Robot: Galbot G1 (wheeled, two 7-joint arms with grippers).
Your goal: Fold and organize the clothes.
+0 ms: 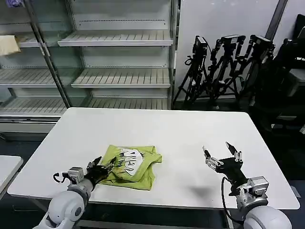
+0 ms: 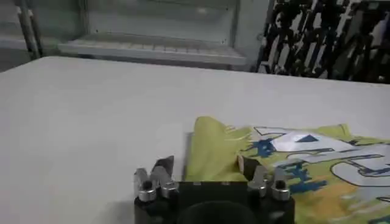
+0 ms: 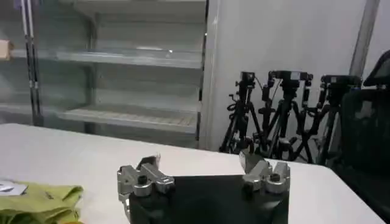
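Observation:
The lime yellow-green shirt (image 1: 131, 167) lies folded into a small bundle on the white table (image 1: 167, 129), near its front edge, with a pale and blue print facing up (image 2: 304, 152). My left gripper (image 1: 102, 168) is open at the bundle's near left corner, its fingers standing either side of a cloth edge (image 2: 210, 152) without closing on it. My right gripper (image 1: 220, 153) hovers open over bare table to the right, well apart from the shirt, whose edge (image 3: 36, 204) appears low at the side of the right wrist view.
Metal shelving (image 1: 119, 57) stands behind the table, with a pale cream cloth (image 1: 8, 44) on a shelf at the far left. Black tripods (image 1: 228, 67) stand at the back right. A second white table's corner (image 1: 7, 167) lies at the left.

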